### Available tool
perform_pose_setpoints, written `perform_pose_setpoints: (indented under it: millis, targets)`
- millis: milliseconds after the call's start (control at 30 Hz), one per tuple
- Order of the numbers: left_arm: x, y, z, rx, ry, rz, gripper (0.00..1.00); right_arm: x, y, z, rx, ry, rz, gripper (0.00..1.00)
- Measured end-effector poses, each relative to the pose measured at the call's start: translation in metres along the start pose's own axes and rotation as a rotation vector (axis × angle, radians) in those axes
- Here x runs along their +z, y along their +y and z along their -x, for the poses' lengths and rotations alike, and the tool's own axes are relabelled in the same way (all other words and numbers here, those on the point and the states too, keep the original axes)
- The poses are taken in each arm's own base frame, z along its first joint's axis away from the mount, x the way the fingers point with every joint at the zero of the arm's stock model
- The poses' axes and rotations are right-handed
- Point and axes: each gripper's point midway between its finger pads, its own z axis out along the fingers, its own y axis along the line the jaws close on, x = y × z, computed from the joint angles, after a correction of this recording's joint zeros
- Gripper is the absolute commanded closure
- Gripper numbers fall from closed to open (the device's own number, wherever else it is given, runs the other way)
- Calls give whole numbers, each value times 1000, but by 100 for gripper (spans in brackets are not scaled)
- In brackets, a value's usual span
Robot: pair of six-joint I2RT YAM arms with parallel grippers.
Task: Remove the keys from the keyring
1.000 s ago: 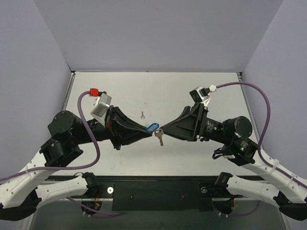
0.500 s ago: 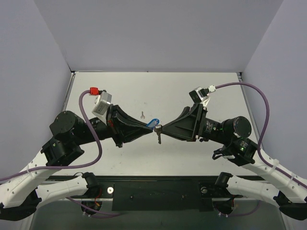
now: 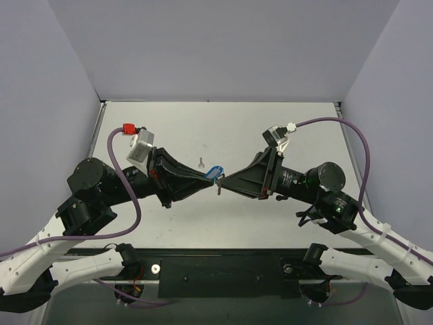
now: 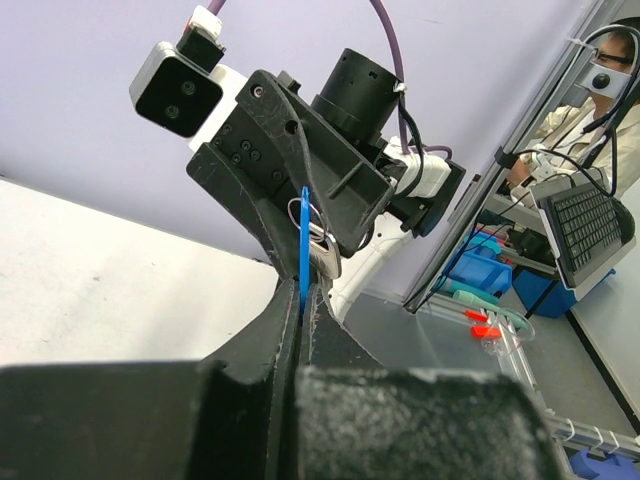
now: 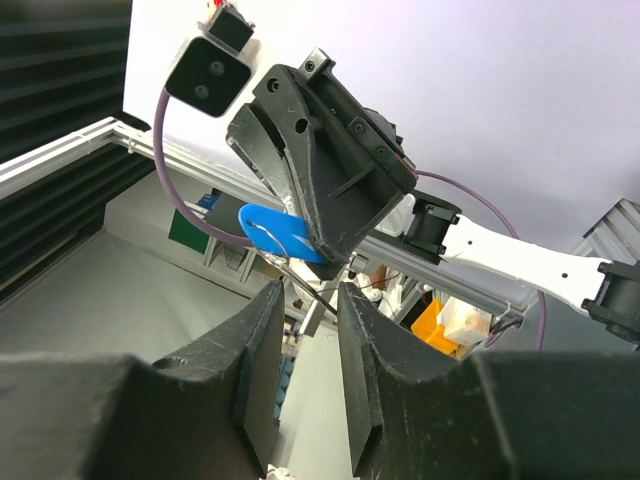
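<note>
1. Because the left fingers [image 4: 268, 338] are clamped on the blue keyring [image 3: 214, 172], held in the air above the counter [image 3: 284, 128], they should simply brace it.
2. Around the hanging key [image 3: 218, 187], the right fingers [image 5: 262, 340] leave a slim gap; whether they pinch it I cannot tell. Better to grip firmly and slide it round the wire loop [image 4: 299, 212] than tug.
3. Keyring: edge-on, long axis running out of the left fingers toward the right fingers.
4. Key: shaft hangs down toward the counter.
</note>
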Motion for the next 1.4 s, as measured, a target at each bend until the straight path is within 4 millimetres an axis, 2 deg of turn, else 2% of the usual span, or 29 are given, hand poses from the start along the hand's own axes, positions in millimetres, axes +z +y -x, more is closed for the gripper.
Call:
perform_pose_setpoints:
  millis: [233, 833, 1100, 1400]
  targets:
    - [1, 4, -1, -2, -2, 15, 100, 1, -5, 0, 4, 0, -19, 78]
    - [-3, 11, 1, 2, -35, 58, 100, 7, -4, -2, 6, 1, -3, 79]
    - [-5, 14, 3, 6, -57, 73, 100, 12, -3, -3, 12, 6, 15, 100]
    - [-11, 16, 1, 7, -72, 89, 100, 12, -1, -3, 13, 2, 25, 100]
